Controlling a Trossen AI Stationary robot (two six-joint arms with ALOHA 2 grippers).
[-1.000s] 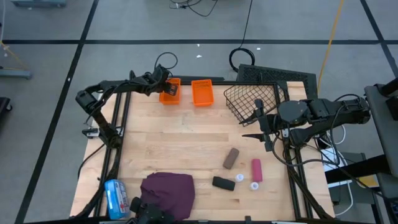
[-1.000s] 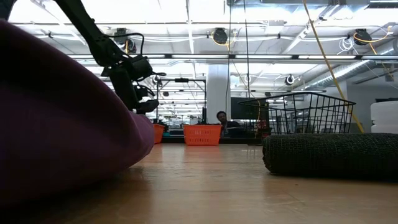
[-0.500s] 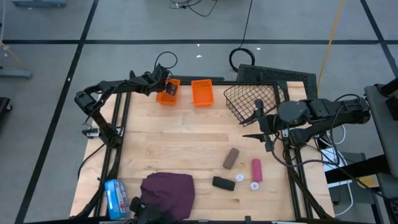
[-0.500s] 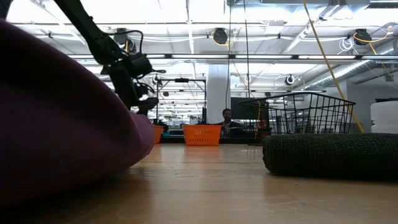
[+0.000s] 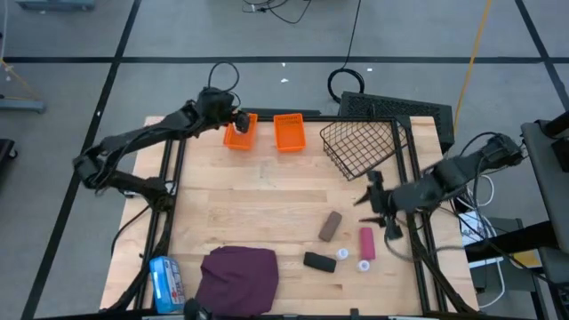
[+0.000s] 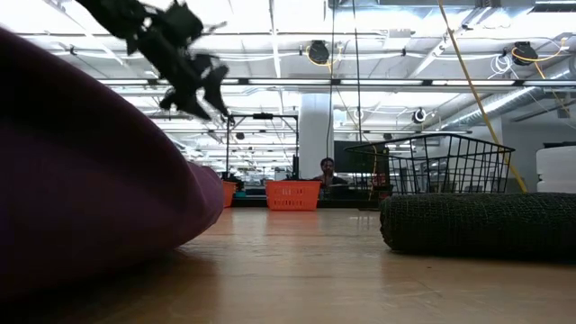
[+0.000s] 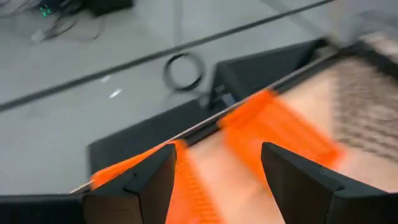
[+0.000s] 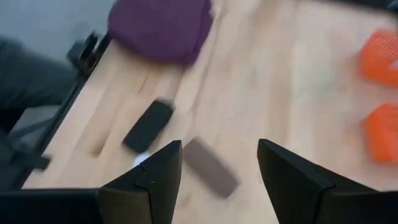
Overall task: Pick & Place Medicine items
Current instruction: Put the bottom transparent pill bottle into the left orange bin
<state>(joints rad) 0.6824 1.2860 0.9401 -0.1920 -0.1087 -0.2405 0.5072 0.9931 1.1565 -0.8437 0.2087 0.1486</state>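
The left gripper [image 5: 238,114] hangs over the far-left corner of the worktop [image 5: 258,200], just above the nearer-left orange bin [image 5: 240,133]; its jaws stand spread and hold nothing. The right gripper [image 5: 378,197] is well above the right side, jaws parted and empty, near the grey-brown oblong [image 5: 330,226] and the pink tube [image 5: 366,243].

The medicine items lie in a loose cluster at the near right of the worktop: the grey-brown oblong, the pink tube, the black oblong [image 5: 318,261], and two tiny white bottles [image 5: 342,254], the second [image 5: 364,265] just below the tube.

Risks, as I judge them: the items sit close together, so jaws coming down on one may knock a neighbour. The bottles are round and could roll toward the edge if nudged. The tube and bottles are small and smooth, so an off-centre pinch may squirt them out. The right arm works close beside the wire basket [image 5: 360,147], which an elbow or wrist could catch on the way to a bin.

Count: two orange bins, the second [image 5: 289,132] beside the first; one wire basket; one purple cloth [image 5: 240,276]; one blue-and-white packet [image 5: 164,283]; two white bottles; one pink tube; one grey-brown oblong; one black oblong.
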